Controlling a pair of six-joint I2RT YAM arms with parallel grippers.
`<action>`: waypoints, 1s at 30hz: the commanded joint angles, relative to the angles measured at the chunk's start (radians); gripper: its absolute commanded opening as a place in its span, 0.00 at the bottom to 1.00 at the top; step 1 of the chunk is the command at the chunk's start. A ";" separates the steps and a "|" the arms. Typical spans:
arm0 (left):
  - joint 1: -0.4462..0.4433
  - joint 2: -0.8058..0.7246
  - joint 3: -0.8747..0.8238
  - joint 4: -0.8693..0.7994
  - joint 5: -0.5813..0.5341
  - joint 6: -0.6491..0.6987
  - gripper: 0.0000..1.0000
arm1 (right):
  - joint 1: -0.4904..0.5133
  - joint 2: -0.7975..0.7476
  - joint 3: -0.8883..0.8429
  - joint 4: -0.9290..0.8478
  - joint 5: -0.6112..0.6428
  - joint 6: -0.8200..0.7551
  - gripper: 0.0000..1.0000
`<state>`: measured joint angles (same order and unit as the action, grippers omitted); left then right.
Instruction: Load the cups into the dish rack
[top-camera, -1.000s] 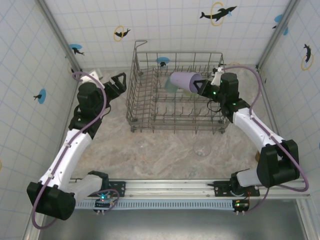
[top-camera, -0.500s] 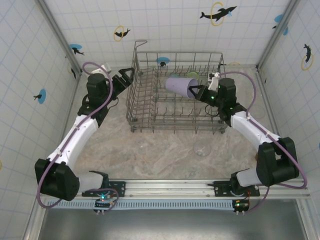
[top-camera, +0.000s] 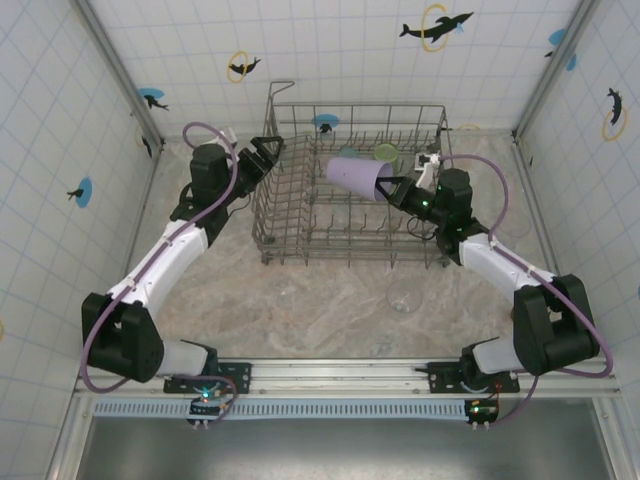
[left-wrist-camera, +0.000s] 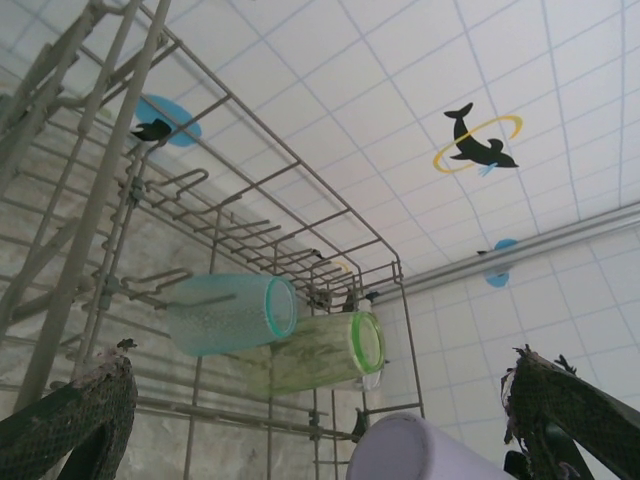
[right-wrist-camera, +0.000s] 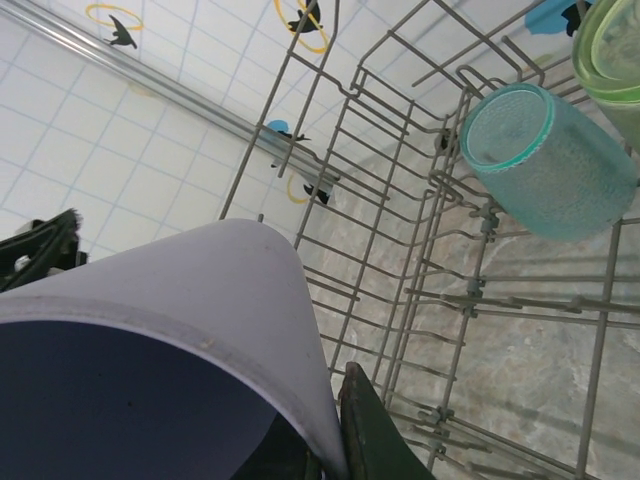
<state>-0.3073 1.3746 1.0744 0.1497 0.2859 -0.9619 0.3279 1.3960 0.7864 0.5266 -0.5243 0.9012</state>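
Observation:
The grey wire dish rack (top-camera: 355, 104) stands at the table's middle back. My right gripper (top-camera: 388, 186) is shut on the rim of a lavender cup (top-camera: 352, 174), holding it tilted on its side over the rack's inside. In the right wrist view one finger (right-wrist-camera: 385, 430) presses the outside of the lavender cup (right-wrist-camera: 180, 300). A teal cup (right-wrist-camera: 545, 165) and a lime green cup (right-wrist-camera: 610, 50) stand upright among the tines at the rack's back. My left gripper (top-camera: 268, 152) is open at the rack's left wall, holding nothing. A clear cup (top-camera: 404, 298) stands on the table in front of the rack.
The marble table (top-camera: 320, 310) has free room in front of the rack. Tiled walls with dolphin stickers (top-camera: 435, 25) close in the back and both sides. The rack's upright tines (right-wrist-camera: 470, 290) stand under the held cup.
My left arm has swung right, bringing its open gripper up to the rack's left wall. The right gripper has shifted the lavender cup slightly left and lower inside the rack.

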 joint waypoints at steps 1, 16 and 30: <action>-0.009 0.029 0.045 0.048 0.063 -0.054 0.98 | 0.011 -0.026 -0.024 0.129 -0.020 0.036 0.00; -0.063 0.123 0.089 0.154 0.155 -0.198 0.98 | 0.039 0.052 0.005 0.285 -0.022 0.136 0.00; -0.110 0.194 0.105 0.221 0.238 -0.321 0.98 | 0.077 0.174 0.066 0.459 -0.022 0.222 0.00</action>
<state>-0.4145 1.5494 1.1633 0.3237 0.4965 -1.2427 0.4000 1.5578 0.7906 0.8734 -0.5430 1.0992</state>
